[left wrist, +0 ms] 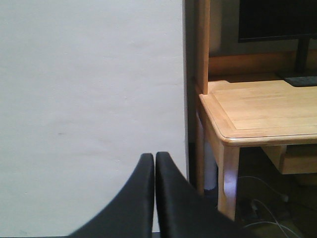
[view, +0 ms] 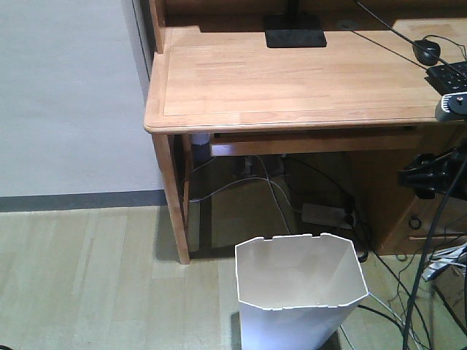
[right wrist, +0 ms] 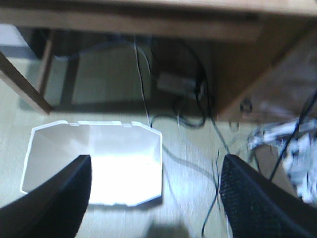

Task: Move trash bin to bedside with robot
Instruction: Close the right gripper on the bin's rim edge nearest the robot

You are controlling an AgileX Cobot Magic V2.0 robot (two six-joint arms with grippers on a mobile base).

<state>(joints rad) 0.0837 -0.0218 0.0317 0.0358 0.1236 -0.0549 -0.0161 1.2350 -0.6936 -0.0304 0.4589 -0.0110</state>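
– Trash bin (view: 299,292): where is it?
– On the floor (view: 87,277), upright, just in front of the table (view: 292,80), near its left front leg. White, cut-corner rim, open top up, bare white inside.
– What's around it?
– You've got cables (view: 379,315) on the floor right beside and behind it. I can't tell if any of them touch its wall. A power strip (view: 326,214) lies under the table, behind the bin.
– My right end effector?
– Your right end effector (right wrist: 156,158) has its fingers (right wrist: 54,198) spread wide with nothing gripped. That wrist view is blurred. The bin sits below, and one finger covers part of its rim in the picture. Contact: cannot tell.
– Left one?
– Your left end effector (left wrist: 154,157) has its fingers pressed together with nothing between them. It's up in the air facing the white wall (left wrist: 89,99), with the table's left corner off to one side.
– Tabletop?
– Monitor base (view: 295,35) at the back; mouse (view: 427,51) and keyboard (view: 452,76) at the right edge.
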